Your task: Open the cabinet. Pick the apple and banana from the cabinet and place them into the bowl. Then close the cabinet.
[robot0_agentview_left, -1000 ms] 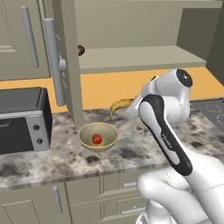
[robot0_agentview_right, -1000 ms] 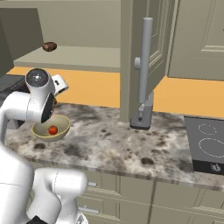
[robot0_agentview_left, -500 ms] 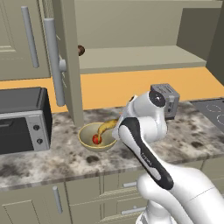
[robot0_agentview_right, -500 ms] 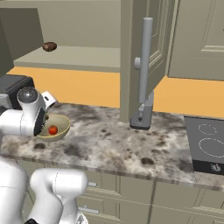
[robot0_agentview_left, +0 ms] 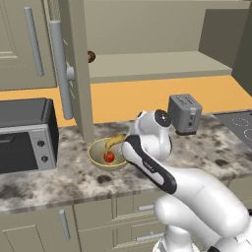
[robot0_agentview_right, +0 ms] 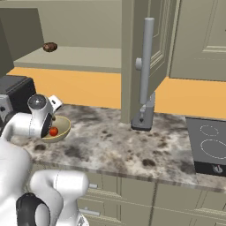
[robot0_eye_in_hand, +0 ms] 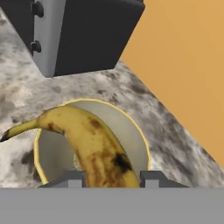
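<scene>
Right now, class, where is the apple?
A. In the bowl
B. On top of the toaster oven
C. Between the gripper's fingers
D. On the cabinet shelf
A: the red apple lies inside the bowl on the counter, while the gripper holds the banana over it.

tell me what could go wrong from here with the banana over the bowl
1. The banana, held between the gripper fingertips, is about as long as the bowl is wide; its stem pokes past the rim, so it might tip out on release.
2. It could land on the apple already in the bowl and roll off.
3. The cabinet door hangs open close by; the arm could clip it when lifting.
</scene>
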Available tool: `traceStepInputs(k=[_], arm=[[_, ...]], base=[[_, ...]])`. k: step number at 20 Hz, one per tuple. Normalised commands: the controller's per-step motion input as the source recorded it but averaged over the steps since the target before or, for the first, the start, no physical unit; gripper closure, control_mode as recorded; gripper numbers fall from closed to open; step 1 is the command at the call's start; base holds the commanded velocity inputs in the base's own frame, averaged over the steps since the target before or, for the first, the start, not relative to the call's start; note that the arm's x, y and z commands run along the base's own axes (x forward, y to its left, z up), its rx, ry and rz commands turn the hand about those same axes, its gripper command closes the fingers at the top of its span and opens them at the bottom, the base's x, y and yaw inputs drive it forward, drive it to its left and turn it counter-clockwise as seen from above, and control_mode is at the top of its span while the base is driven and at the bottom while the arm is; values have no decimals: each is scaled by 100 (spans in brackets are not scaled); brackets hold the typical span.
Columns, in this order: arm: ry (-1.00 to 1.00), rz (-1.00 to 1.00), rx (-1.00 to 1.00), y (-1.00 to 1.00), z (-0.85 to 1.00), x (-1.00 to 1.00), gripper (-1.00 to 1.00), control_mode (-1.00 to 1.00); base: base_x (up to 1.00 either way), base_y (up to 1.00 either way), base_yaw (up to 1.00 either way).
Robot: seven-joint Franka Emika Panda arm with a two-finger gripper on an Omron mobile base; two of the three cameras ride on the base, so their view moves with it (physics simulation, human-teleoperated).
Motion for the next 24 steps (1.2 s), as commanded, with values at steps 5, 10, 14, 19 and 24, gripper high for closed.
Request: traceStepInputs(k=[5, 10, 14, 19, 24], arm=[[0, 0, -6, 43, -19, 57, 100, -100], [-1, 0, -1, 4, -3, 6, 100, -100], [0, 0, 0, -5, -26, 0, 100, -100], [0, 0, 0, 0, -11, 9, 100, -100], [0, 0, 0, 0, -3, 36, 100, -100]], base=[[0, 0, 0], [0, 0, 0], [0, 0, 0], [0, 0, 0], [0, 0, 0]])
